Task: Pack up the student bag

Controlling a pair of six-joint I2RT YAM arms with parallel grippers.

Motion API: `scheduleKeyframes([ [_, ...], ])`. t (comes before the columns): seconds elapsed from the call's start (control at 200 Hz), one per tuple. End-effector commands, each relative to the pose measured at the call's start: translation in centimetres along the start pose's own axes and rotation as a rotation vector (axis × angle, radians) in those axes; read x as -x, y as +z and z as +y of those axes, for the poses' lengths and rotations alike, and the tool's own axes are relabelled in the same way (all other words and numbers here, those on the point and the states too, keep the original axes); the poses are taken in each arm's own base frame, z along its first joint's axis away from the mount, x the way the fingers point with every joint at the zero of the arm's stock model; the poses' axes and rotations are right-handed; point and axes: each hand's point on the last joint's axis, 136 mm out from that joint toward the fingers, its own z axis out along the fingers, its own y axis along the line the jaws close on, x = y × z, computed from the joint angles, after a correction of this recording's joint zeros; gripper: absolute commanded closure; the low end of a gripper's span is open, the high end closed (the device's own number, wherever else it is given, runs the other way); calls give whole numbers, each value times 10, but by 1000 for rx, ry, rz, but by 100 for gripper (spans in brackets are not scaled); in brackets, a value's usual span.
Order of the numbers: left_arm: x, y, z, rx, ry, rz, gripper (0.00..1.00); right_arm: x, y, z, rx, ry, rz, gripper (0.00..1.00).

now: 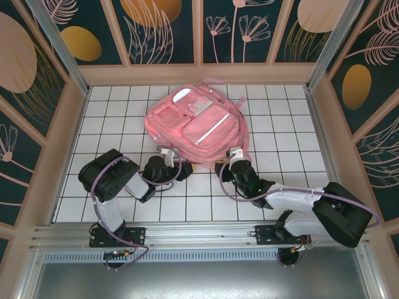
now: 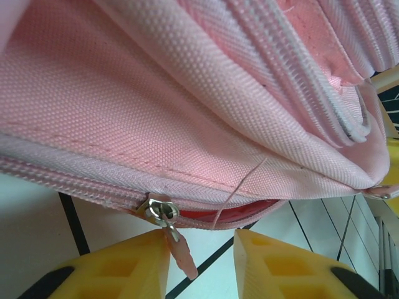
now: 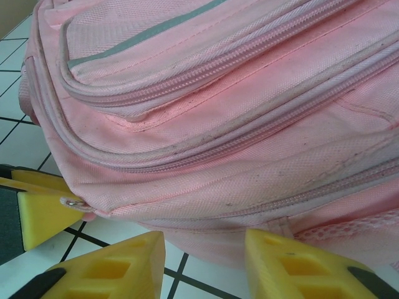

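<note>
Pink student bag (image 2: 187, 93): coarse woven cloth, matt, ribbed zipper tape. Its zipper slider (image 2: 159, 210): shiny metal. Fingers of left gripper (image 2: 202, 243): matt yellow plastic. Tiled table (image 2: 31, 218): smooth, glossy white.

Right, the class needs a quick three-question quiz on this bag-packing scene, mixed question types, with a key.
1. True or false: the student bag lies on a white tiled table.
2. What hangs between the fingers of the left gripper? A zip pull; B buckle; C pencil.
3. Fill in: the right gripper has ___ fingers.
Key: 1 true; 2 A; 3 yellow.
</note>
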Motion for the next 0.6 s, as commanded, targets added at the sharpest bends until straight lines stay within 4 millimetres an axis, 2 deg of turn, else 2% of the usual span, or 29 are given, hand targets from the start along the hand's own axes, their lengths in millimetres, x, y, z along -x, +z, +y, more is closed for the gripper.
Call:
scheduleKeyframes([
  [0.0, 0, 1, 1, 0, 8, -3, 71, 6, 1, 3, 1, 20, -17, 61],
  [0.14, -1, 0, 7, 41, 16, 5, 86, 10, 2, 6, 7, 25, -22, 60],
  [0.205, -2, 0, 9, 58, 23, 12, 100, 11, 2, 6, 7, 26, -24, 60],
  [0.305, -3, 0, 11, 88, 34, 23, 100, 12, 2, 7, 9, 30, -25, 60],
  [0.475, -7, 4, -1, 94, 61, 36, 100, 10, 2, 6, 4, 36, -23, 60],
  [0.596, -7, -2, -4, 90, 57, 26, 100, 8, 1, 6, 11, 38, -19, 59],
])
